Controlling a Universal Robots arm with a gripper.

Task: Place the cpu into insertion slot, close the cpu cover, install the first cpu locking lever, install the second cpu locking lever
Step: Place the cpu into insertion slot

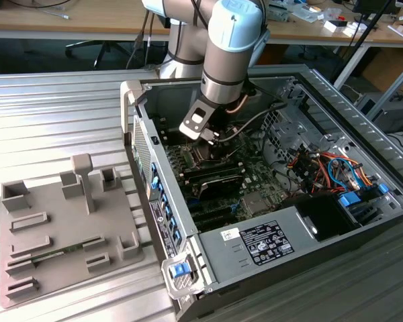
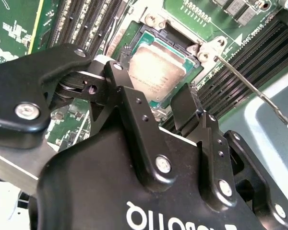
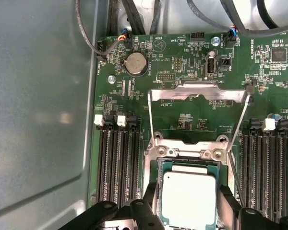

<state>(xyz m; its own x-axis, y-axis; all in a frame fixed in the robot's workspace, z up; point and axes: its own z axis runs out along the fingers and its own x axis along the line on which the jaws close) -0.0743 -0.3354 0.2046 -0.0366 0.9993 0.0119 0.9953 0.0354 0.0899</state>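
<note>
The cpu [image 3: 189,201] shows its silvery top and lies over the insertion slot [image 3: 156,155] on the green board. It appears again in the second wrist view as the cpu [image 2: 156,69]. My gripper [image 3: 188,191] straddles it, with one black finger [image 2: 127,96] standing clear of each side, so it looks part open around the chip. In the exterior view the gripper [image 1: 211,144] is lowered deep into the computer case. The cpu cover [image 3: 199,92] stands swung open beyond the slot. A thin locking lever [image 2: 249,86] sticks up beside the slot, unlatched.
Black memory slots [image 3: 117,163] run along both sides of the socket. Cables [image 1: 322,164] fill the case at the exterior view's right. The case wall [image 1: 138,127] rises close to the arm. A grey fixture tray [image 1: 60,228] lies on the table at the exterior view's left.
</note>
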